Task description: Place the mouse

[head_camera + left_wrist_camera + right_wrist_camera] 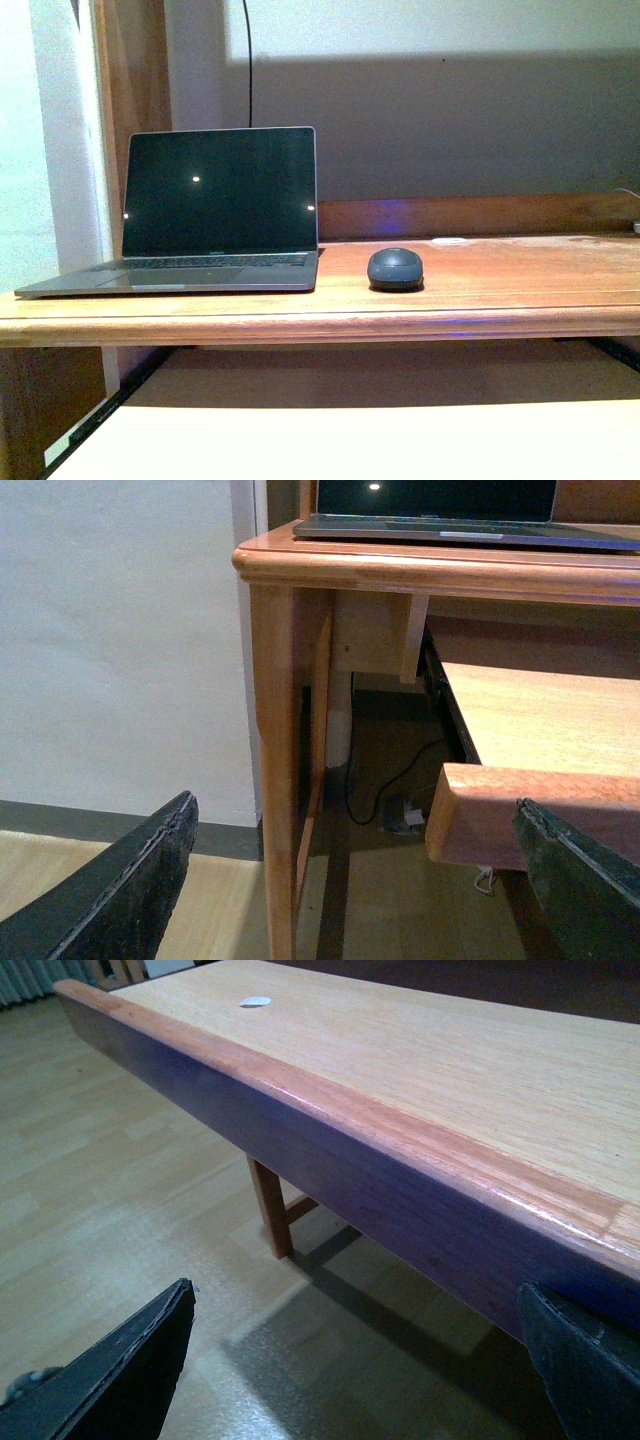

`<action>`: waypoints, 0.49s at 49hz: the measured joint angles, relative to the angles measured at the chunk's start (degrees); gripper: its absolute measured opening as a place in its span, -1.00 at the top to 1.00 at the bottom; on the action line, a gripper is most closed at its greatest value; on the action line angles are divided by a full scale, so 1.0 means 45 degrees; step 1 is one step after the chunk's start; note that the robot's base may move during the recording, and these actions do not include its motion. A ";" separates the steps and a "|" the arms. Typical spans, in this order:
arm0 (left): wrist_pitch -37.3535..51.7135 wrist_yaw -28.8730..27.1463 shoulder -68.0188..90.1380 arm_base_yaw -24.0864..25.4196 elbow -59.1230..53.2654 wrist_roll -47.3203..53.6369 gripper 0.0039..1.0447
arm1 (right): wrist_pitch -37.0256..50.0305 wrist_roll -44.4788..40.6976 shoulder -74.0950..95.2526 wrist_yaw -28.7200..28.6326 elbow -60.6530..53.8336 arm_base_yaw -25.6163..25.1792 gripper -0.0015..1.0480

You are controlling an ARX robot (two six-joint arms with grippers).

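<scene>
The dark grey oval mouse (395, 268) sits on the wooden desk (500, 290), just right of the open laptop (215, 205). Neither arm shows in the front view. My left gripper (370, 880) is open and empty, low beside the desk's left leg (275, 780), in front of the pulled-out lower shelf (540, 715). My right gripper (355, 1360) is open and empty, below the front edge of a wooden shelf (400, 1060), above the floor. The mouse does not show in either wrist view.
The laptop's front edge (470, 530) shows on the desk top in the left wrist view. A cable and plug (400, 810) lie on the floor under the desk. A small white disc (255, 1002) lies on the shelf. A white wall stands to the left.
</scene>
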 joint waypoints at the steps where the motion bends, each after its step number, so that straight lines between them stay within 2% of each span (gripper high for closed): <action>1: 0.0000 0.0000 0.0000 0.0000 0.0000 0.0000 -0.86 | 0.0423 0.0335 0.0155 0.0194 -0.0039 0.0223 -0.86; 7: 0.0000 0.0000 0.0000 0.0000 0.0000 0.0000 -0.86 | 0.3706 0.2127 0.1491 0.2181 -0.0044 0.1763 -0.86; 14: 0.0000 0.0000 0.0000 0.0000 0.0000 0.0000 -0.86 | 0.6261 0.3604 0.3313 0.4580 0.0476 0.3580 -0.86; 16: 0.0000 0.0000 0.0000 0.0000 0.0000 0.0000 -0.86 | 0.7043 0.4109 0.4046 0.5620 0.0889 0.4265 -0.86; 24: 0.0000 0.0000 0.0000 0.0000 0.0000 0.0000 -0.86 | 0.8150 0.4920 0.5756 0.8092 0.2181 0.5625 -0.86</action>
